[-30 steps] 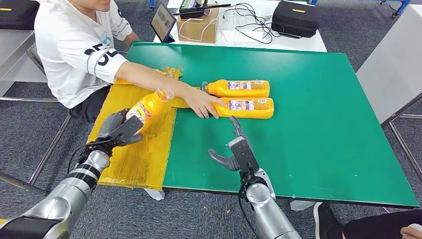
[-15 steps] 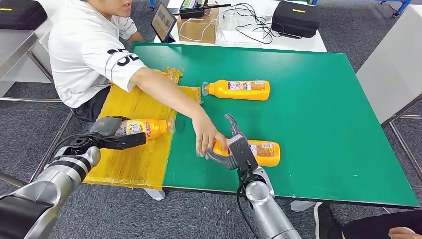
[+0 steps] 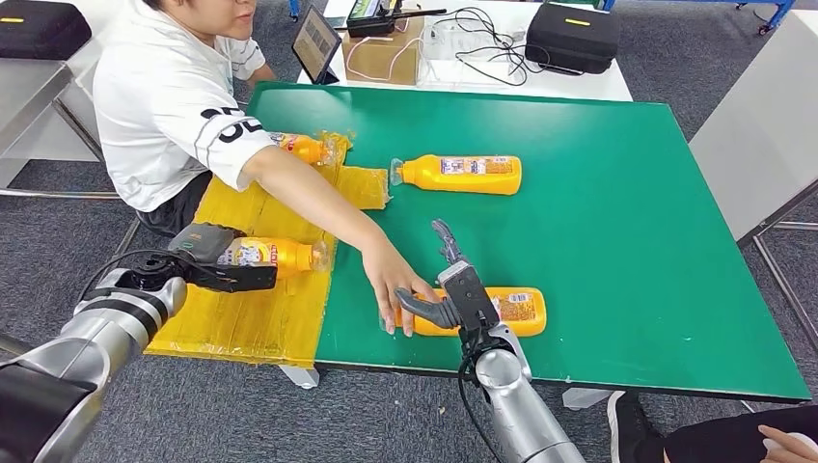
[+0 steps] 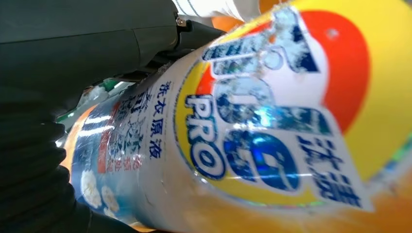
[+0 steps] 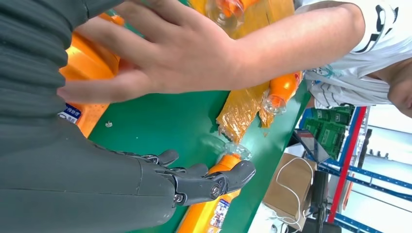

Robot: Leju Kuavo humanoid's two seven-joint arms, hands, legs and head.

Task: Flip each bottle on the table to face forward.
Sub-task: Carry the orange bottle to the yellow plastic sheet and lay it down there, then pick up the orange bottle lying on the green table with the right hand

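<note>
The left hand (image 3: 214,253) has its fingers clamped on a bottle (image 3: 275,257) lying over the yellow mat (image 3: 280,313), cap toward three o'clock. The right hand (image 3: 455,294), fingers apart, hovers over the near bottle (image 3: 516,309) on the desk (image 3: 617,212); its long axis runs nine-to-three, and a person's hand (image 3: 394,285) rests on its neck end.

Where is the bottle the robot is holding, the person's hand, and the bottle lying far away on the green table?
held bottle (image 3: 270,255), head view, label.
person's hand (image 3: 391,287), head view, back.
far bottle (image 3: 461,174), head view, body.
</note>
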